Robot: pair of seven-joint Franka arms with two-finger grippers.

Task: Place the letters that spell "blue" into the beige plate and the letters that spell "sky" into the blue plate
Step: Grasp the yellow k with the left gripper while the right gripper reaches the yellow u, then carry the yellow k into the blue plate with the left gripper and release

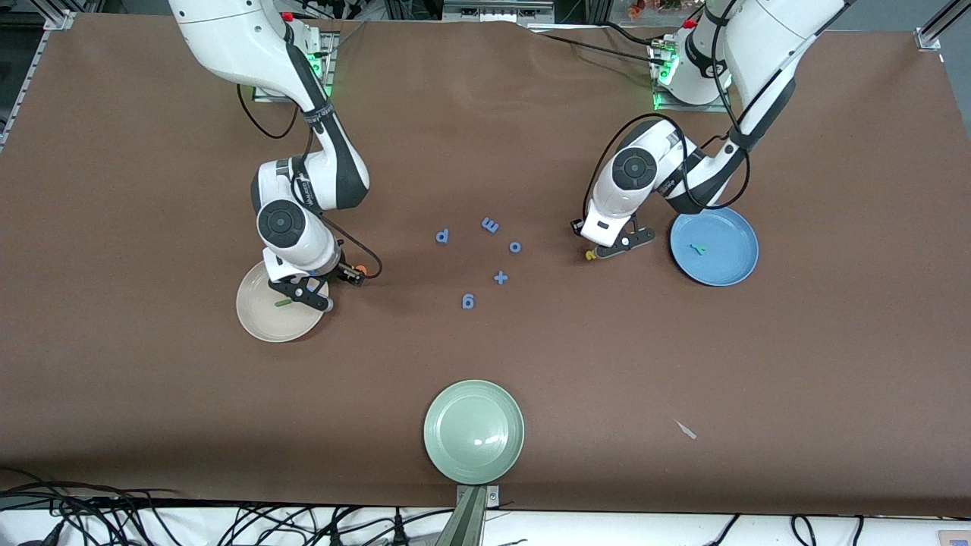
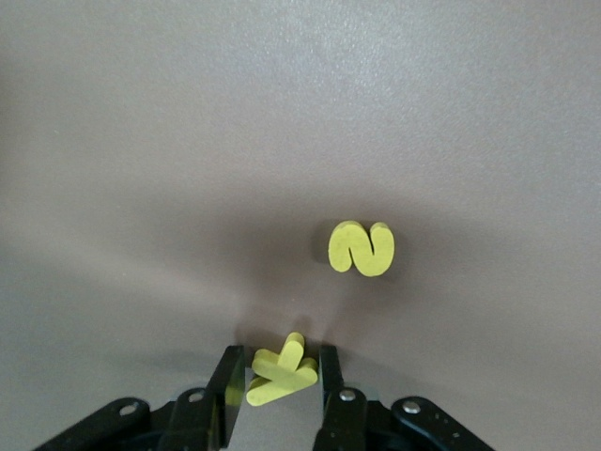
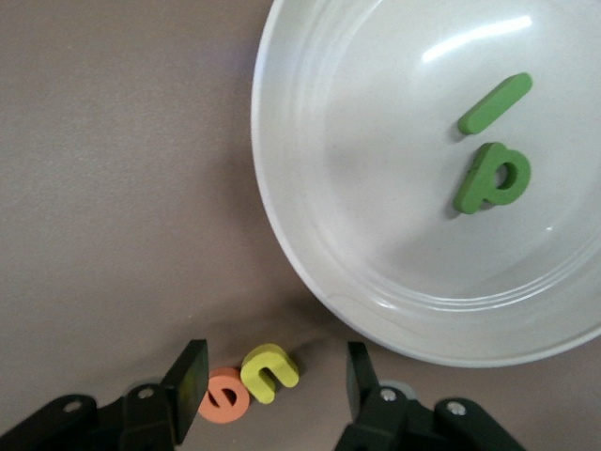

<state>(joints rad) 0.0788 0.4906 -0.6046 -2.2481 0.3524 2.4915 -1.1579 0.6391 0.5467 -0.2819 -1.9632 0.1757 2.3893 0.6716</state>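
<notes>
My left gripper [image 2: 279,371] [image 1: 596,250] is closing on the yellow k [image 2: 282,369], just above the table beside the blue plate [image 1: 728,262]. The yellow s [image 2: 362,248] [image 1: 590,255] lies on the table close by. The teal y [image 1: 698,248] lies in the blue plate. My right gripper [image 3: 274,376] [image 1: 353,273] stands open, low over the table beside the beige plate [image 3: 282,235] [image 1: 258,315]. The orange e [image 3: 223,396] [image 1: 361,269] and yellow u [image 3: 270,371] lie between its fingers. In the beige plate are the olive-green b [image 3: 493,178] and the green l [image 3: 495,103] [image 1: 283,304].
Several blue letters [image 1: 491,225] and a blue plus sign [image 1: 501,277] lie scattered mid-table between the two arms. A pale green plate [image 1: 474,431] sits near the table edge closest to the front camera. A small white scrap [image 1: 686,430] lies toward the left arm's end.
</notes>
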